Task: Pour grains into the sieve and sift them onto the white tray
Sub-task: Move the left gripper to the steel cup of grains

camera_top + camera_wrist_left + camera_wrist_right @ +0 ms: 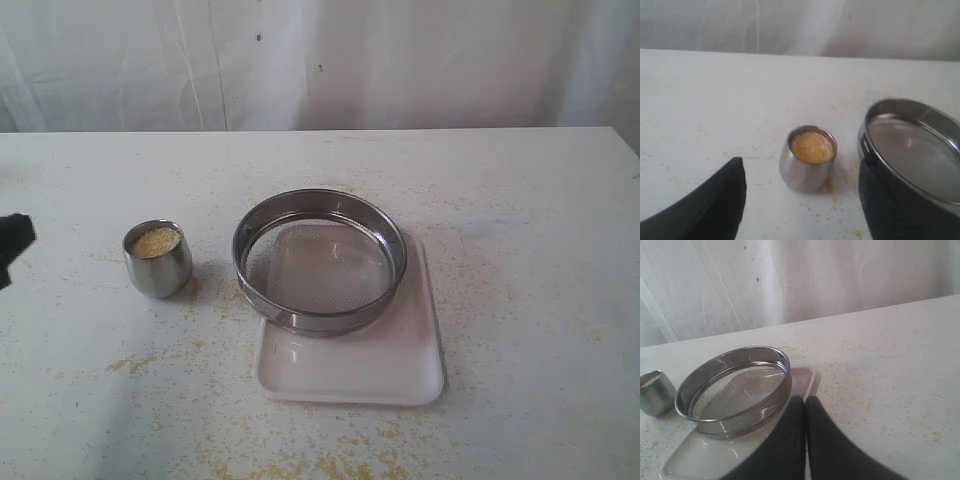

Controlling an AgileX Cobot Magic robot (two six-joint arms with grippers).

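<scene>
The grains (155,242) fill a small steel cup (157,262) standing left of the sieve (320,320). The sieve rests on the far part of the white tray (350,375), and its mesh looks bare. My left gripper (801,172) is open, with the cup (807,162) and its grains (812,146) just beyond the wide gap between the black fingers (705,205). In the exterior view only its tip (12,243) shows at the left edge. My right gripper (805,400) is shut on nothing, held well above the table, back from the sieve (735,412) and tray.
Loose yellow grains (300,465) are scattered over the white table, thickest along the front edge and around the tray. A white curtain (320,60) hangs behind the table's far edge. The right arm is out of the exterior view.
</scene>
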